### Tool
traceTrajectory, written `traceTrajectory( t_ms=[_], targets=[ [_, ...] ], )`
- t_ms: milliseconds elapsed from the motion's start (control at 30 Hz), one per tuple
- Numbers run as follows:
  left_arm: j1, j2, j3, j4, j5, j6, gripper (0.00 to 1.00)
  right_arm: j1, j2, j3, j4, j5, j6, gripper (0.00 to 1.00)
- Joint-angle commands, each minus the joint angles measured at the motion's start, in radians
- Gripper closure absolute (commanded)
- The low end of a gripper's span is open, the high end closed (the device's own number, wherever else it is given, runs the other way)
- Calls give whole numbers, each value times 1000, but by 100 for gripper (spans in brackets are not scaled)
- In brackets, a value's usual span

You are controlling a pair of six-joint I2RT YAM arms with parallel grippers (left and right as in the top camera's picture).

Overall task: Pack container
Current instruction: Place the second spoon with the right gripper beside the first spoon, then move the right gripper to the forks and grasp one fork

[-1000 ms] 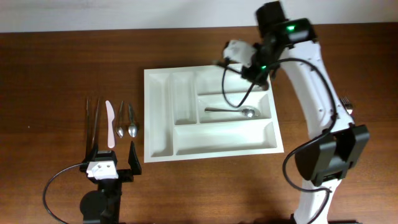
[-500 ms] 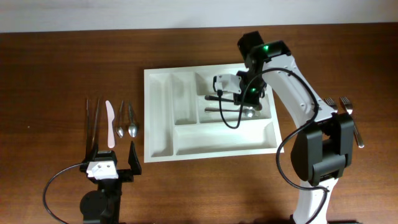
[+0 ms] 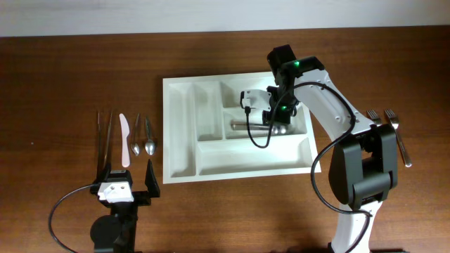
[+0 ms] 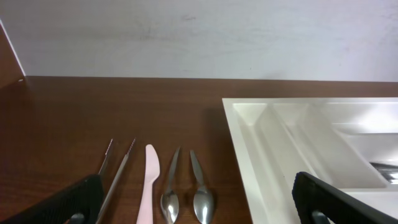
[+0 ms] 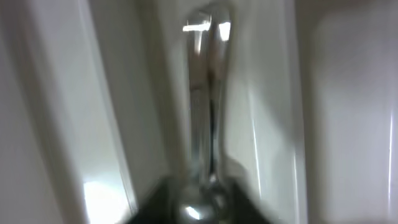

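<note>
We see the white cutlery tray (image 3: pixel 180 133) lying mid-tabletop, nearer the far edge. The right gripper (image 3: pixel 273 116) hangs low over its middle long compartment, covering part of the metal cutlery (image 3: pixel 239 126) there. Its wrist view is blurred, so we cannot tell whether it grips. The left gripper (image 3: pixel 127 172), by the front-left edge, gapes wide and empty. Beyond it lie a pink knife (image 3: pixel 124 137) and two loose spoons (image 3: pixel 149 145). Forks (image 3: pixel 391 114) near the right edge are partly hidden by the arm.

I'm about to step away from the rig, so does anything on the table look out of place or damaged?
Nothing stands out. The container sits square and intact, the silverware inside lies lengthwise in a long compartment beneath the right end effector, and the loose cutlery on the left forms a tidy parallel row.
</note>
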Motion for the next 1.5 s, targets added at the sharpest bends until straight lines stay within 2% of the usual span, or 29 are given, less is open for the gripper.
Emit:
traceTrajectory(
  t_ms=[0,100,133,233,367,433,600,767,900,1167,1467],
  targets=[
    [0,-4,-7,4,-7,-10,1,-3,0,8,3,-21,97,43],
    [0,-4,-7,4,-7,-10,1,-3,-2,39,-8,-21,189,18],
    [0,-4,-7,4,-7,-10,1,-11,-8,78,-21,-19,263,1],
    [0,-4,-7,4,-7,-10,1,-43,-16,176,-82,2,367,1],
    [0,-4,-7,4,-7,-10,1,-141,-17,350,-187,95,607,1],
    [0,-4,-7,4,-7,-10,1,-196,-17,420,-238,119,661,1],
    [0,-4,-7,4,-7,-10,1,-338,-17,517,-267,120,664,1],
    [0,-4,-7,4,-7,-10,1,-459,-16,532,-327,120,660,1],
    [0,-4,-8,4,-7,-10,1,-542,-15,507,-360,121,607,1],
    [0,-4,-7,4,-7,-10,1,-677,-10,334,-258,158,606,0],
    [0,-4,-8,4,-7,-10,1,-696,-9,16,-55,251,599,10]
  ],
)
